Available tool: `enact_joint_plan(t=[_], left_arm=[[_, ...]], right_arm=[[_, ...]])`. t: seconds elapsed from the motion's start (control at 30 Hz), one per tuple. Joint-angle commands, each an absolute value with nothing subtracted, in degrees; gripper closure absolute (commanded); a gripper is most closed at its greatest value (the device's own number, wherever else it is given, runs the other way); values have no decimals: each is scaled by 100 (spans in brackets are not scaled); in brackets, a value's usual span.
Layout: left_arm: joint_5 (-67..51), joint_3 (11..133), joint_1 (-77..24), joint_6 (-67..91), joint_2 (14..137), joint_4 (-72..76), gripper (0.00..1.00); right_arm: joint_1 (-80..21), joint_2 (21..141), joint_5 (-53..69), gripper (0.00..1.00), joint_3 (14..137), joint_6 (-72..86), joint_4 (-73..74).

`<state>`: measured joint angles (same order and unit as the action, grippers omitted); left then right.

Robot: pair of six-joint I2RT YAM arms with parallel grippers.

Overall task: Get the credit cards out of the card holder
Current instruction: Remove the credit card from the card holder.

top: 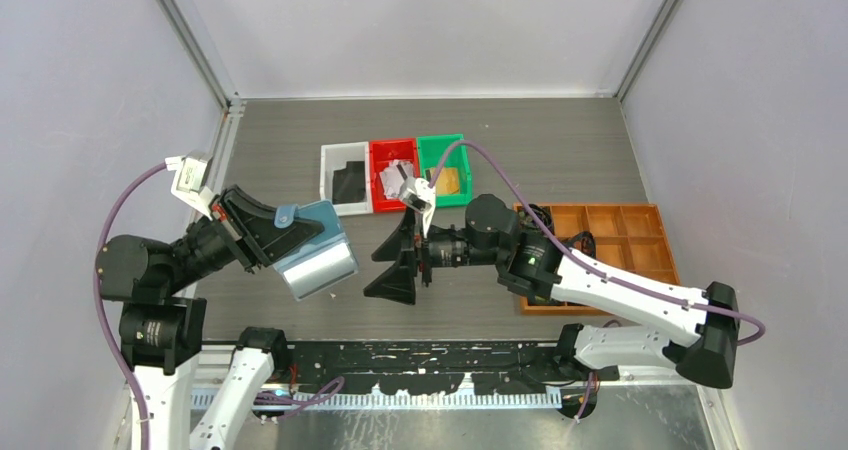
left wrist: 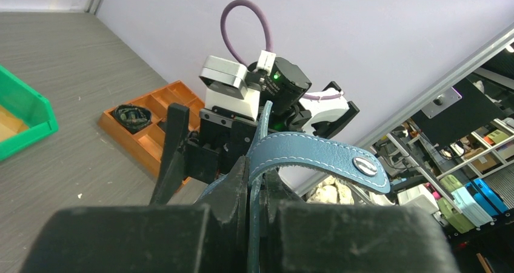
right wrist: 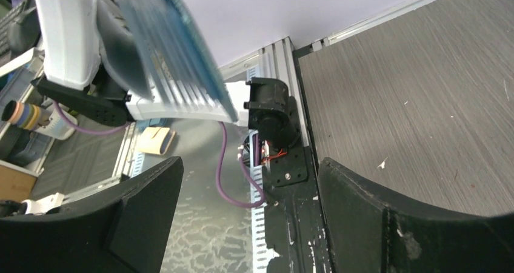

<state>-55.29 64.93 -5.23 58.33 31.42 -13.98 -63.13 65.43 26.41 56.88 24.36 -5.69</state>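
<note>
In the air at 8 o'clock of the table (top: 560, 160), the soft wallet (top: 318, 255) is clamped by the left gripper (top: 282, 232), the right gripper (top: 393, 266) is spread wide at its 3 o'clock, and thin, slippery cards (top: 447, 181) are likely best pinched by an edge.

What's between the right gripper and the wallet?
Nothing visible. The right gripper, jaws open, faces the wallet across a bare gap. The left gripper holds the wallet up by its edge.
</note>
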Motion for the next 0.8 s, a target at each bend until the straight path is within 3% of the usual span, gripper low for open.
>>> enact_joint_plan(t=[0.0, 0.77], left_arm=[[-5590, 6681, -510, 5880, 3114, -1017, 100], [-5713, 6718, -516, 5595, 3048, -1246, 100]], right_arm=[[-6310, 6164, 2987, 12, 5625, 2384, -792], [-6284, 6934, 2784, 18, 5937, 3076, -2291]])
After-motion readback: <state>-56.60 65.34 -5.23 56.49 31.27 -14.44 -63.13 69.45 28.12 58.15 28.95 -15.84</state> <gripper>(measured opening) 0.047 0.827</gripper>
